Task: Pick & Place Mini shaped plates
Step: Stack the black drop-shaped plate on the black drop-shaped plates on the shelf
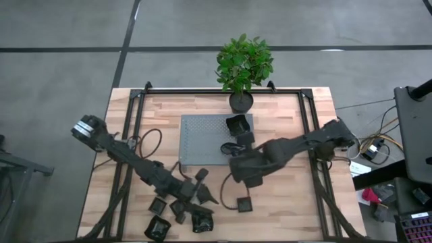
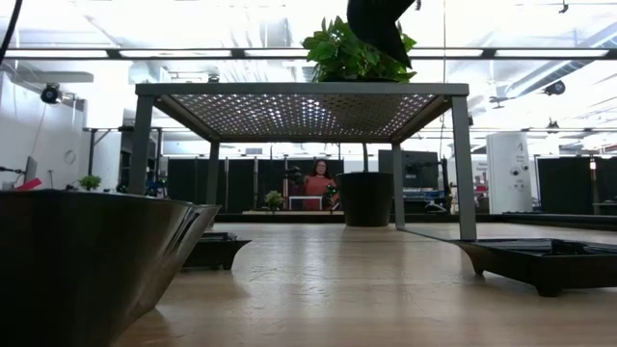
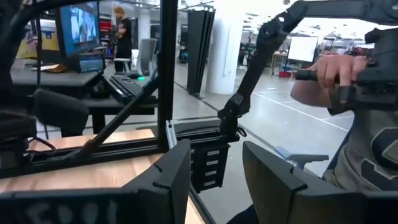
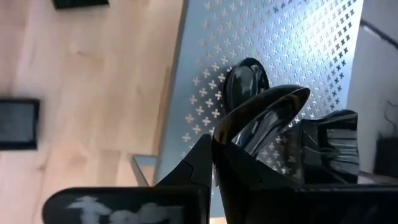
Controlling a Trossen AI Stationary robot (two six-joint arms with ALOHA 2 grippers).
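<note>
1. The right gripper [image 4: 214,155] hangs over the near right part of the grey perforated metal platform [image 1: 202,138], its fingers clamped on a glossy black teardrop-shaped mini plate [image 4: 261,121] held on edge.
2. Judged from this, the step in hand is setting that plate down on the platform. It should go well if the plate is lowered until its base meets the metal and is turned flat before the fingers part.
3. Two black dishes already sit on the platform's right side: a small rounded one [image 4: 246,79] just beyond the held plate and a square one [image 1: 237,124] near the far right corner. The bare left half offers more room.
4. The platform's near edge is close beneath the gripper; a release there risks the plate tipping off onto the wooden table [image 1: 283,196].
5. The left gripper [image 3: 214,171] waits with fingers apart, high over the table's near left, above the remaining black mini plates [image 1: 177,209].
6. The green potted plant [image 1: 243,67] stands behind the platform.
</note>
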